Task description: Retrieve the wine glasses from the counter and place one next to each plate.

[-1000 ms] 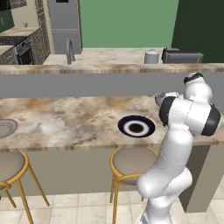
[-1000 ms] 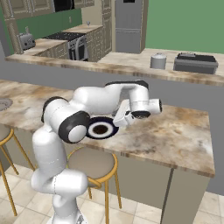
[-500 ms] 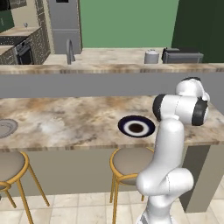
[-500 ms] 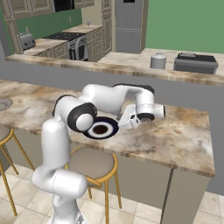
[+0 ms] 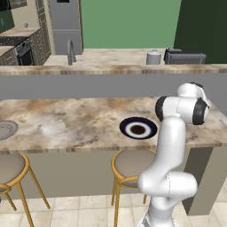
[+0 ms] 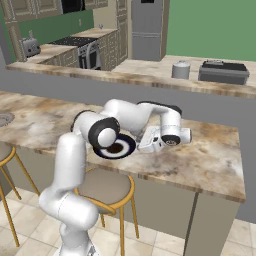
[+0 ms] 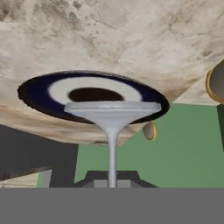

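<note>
My gripper (image 6: 146, 144) holds 1 glass (image 7: 112, 127) by the stem, foot toward the dark plate (image 6: 116, 148) on the bar (image 6: 210, 160), so glass 1 is nearly placed but unreleased; glass 2 and the grey plate (image 5: 5, 130) at far left remain, I judge.

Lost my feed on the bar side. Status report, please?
Gripper low over the bar, shut on a wine glass. Glass not yet set down. Dark-rimmed plate right beside it. Nothing blocking.
</note>
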{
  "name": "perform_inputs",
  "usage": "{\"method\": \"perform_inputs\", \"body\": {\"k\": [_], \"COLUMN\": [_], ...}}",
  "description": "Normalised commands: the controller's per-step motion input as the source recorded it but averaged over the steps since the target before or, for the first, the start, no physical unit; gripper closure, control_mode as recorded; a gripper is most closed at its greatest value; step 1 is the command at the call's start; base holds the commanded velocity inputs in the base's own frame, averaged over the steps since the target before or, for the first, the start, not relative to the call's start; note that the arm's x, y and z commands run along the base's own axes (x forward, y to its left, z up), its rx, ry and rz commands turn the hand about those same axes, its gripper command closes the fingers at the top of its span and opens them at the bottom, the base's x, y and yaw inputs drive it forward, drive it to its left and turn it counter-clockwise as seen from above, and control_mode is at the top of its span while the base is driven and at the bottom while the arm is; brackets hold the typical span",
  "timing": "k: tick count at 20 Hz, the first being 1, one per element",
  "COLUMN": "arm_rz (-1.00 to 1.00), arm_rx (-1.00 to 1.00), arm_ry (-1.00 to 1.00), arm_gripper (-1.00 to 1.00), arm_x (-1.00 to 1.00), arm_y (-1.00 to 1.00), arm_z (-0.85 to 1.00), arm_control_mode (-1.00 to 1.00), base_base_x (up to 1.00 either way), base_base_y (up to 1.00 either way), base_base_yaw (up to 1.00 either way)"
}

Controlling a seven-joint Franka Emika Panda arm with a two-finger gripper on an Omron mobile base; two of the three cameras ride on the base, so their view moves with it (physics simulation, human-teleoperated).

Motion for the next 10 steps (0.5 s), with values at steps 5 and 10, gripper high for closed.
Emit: {"method": "perform_inputs", "body": {"k": [5, 10], "arm_rz": [0.0, 0.0], "arm_rx": [0.03, 0.04], "arm_ry": [0.04, 0.02], "arm_gripper": [1.0, 1.0], "arm_x": [0.12, 0.1], "arm_y": [0.0, 0.0], "arm_z": [-0.27, -0.3], "arm_control_mode": [-1.0, -1.0], "base_base_x": [0.0, 0.0], "base_base_y": [0.0, 0.0], "base_base_yaw": [0.0, 0.0]}}
